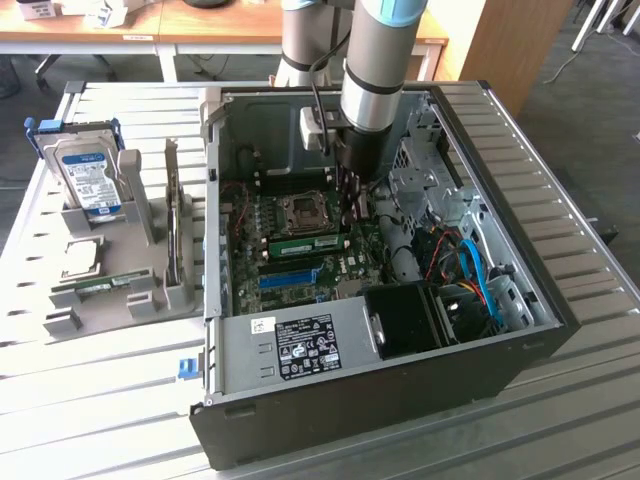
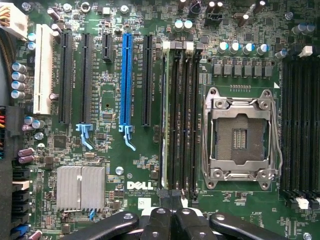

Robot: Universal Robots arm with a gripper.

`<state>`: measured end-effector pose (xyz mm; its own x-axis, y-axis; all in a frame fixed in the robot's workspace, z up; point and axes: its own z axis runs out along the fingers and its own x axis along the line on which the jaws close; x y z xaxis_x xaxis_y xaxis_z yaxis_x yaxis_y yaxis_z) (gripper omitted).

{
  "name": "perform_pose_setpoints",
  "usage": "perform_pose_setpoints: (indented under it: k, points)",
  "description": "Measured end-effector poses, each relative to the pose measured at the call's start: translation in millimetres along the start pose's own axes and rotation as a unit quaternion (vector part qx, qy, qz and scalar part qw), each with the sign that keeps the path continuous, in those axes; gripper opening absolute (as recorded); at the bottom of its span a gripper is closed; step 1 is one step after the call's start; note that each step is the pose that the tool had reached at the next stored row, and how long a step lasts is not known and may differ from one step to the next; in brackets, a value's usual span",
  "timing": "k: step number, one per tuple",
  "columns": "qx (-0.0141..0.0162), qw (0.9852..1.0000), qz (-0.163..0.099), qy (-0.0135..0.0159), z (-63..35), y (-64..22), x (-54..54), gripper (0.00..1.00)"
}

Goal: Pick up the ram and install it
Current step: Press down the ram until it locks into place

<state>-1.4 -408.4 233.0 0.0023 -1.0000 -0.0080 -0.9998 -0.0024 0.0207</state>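
Standing on edge in a memory slot of the motherboard (image 1: 300,255), the ram (image 1: 307,242) shows in the exterior view as a narrow green stick with a white label, just beside the empty processor socket (image 1: 300,210) and inside the open computer case (image 1: 400,330). In the wrist view the ram (image 2: 164,115) stands edge-on in the slot nearest the blue expansion slot (image 2: 125,80), with further black memory slots between it and the processor socket (image 2: 240,137). The hand (image 1: 348,200) hangs over the motherboard close to one end of the ram, its fingers closed together with nothing held between them; whether the fingertips touch the stick cannot be told. In the wrist view the hand (image 2: 172,222) shows its dark fingers pressed against each other just beyond the end of the memory slots. The arm (image 1: 375,60) comes down into the case from above. A black fan housing (image 1: 405,315) sits near the front corner of the case. To the exterior view's left, a grey holder (image 1: 130,270) on the table (image 1: 90,390) carries a hard drive (image 1: 88,175) standing upright and a square silver processor (image 1: 82,258) lying flat.
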Motion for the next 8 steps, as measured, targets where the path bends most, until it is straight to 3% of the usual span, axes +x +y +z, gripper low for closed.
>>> perform_pose_setpoints:
  k: [8]
  points:
    - [0.0000, 1.0000, 0.000, 0.0000, 2.3, 0.0, 0.0, 0.11]
